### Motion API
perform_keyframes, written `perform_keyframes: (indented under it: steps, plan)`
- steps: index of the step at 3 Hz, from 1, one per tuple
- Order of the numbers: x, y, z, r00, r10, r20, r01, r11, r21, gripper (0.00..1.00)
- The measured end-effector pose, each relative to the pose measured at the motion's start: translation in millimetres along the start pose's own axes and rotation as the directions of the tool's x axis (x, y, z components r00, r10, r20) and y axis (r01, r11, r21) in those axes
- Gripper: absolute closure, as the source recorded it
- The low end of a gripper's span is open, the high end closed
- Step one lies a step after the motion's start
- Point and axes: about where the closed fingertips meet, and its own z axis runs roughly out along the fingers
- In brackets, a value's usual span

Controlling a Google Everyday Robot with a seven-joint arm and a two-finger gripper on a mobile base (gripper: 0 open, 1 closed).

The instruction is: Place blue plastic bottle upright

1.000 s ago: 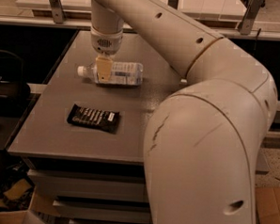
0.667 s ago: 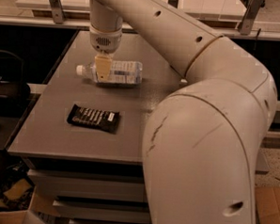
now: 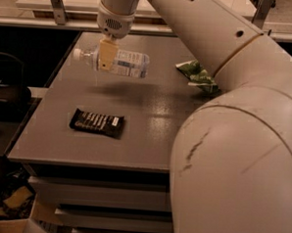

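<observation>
Bottle (image 3: 131, 64) hangs on its side above the table (image 3: 151, 118), clear of the top with its shadow beneath, white cap (image 3: 76, 52) pointing left. My gripper (image 3: 108, 57) is clamped across it toward the cap end. Only the near tan finger shows; the far one is hidden behind the plastic. A black bar (image 3: 97, 123) lies flat near the front edge, well apart. A green bag (image 3: 199, 77) sits at the right, partly covered by my arm, which also blocks the table's right side.

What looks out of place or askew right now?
Only the blue plastic bottle: it hangs sideways above the table, cap pointing left, clamped in the end effector. Nothing looks spilled or damaged.
</observation>
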Motion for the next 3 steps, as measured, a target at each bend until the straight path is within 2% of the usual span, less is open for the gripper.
perform_keyframes:
  steps: [1,2,3]
  plan:
    - [-12,9,-24,0.986,0.014,0.164,-0.015,0.9999,0.003,1.00]
    - [-33,21,-32,0.936,0.016,0.352,-0.006,0.9995,-0.030,1.00]
    - [-57,32,-35,0.843,0.031,0.537,0.006,0.9977,-0.067,1.00]
